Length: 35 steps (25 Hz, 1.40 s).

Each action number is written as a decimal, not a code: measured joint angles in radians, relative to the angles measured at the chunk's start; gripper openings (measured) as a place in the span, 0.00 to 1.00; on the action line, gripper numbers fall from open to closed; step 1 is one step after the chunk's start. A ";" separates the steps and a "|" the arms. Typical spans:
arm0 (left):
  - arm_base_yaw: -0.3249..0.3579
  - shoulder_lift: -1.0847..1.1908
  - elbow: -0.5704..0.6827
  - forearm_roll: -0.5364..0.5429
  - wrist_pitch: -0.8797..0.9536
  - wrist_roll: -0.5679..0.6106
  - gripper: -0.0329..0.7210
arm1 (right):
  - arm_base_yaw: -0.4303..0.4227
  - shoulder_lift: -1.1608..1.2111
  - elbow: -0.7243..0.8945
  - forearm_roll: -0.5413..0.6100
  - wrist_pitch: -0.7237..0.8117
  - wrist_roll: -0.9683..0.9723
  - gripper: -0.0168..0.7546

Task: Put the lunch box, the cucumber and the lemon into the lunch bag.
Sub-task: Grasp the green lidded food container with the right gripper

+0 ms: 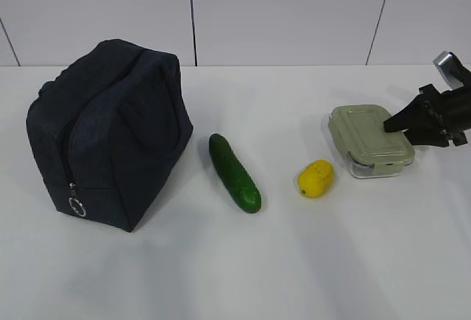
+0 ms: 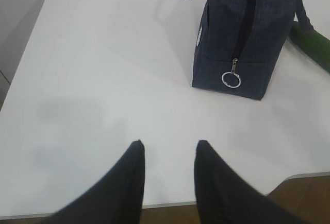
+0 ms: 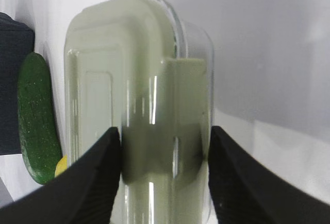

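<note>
- Four things are sitting in a row on the white table (image 1: 221,276): boxy dark navy fabric lunch bag (image 1: 110,132) far left, then long dark green glossy cucumber (image 1: 234,172), small bright yellow lemon (image 1: 316,179), and small clear lunch box with the sage-green lid (image 1: 370,140) on the right.
- The cucumber's long axis is running diagonally, far end angling toward the bag.
- The right gripper (image 3: 165,147) is straddling the lunch box end, fingers touching both sides.
- The left gripper (image 2: 169,154) is hanging over bare table, jaws parted, pinching nothing.
</note>
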 joint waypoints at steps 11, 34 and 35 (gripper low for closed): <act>0.000 0.000 0.000 0.000 0.000 0.000 0.36 | 0.000 0.005 0.000 0.006 0.004 0.022 0.50; 0.000 0.000 0.000 0.000 0.000 0.000 0.36 | 0.002 0.027 0.003 0.079 0.002 0.021 0.59; 0.000 0.000 0.000 0.000 0.000 0.000 0.36 | 0.002 0.027 0.011 0.089 0.002 0.019 0.58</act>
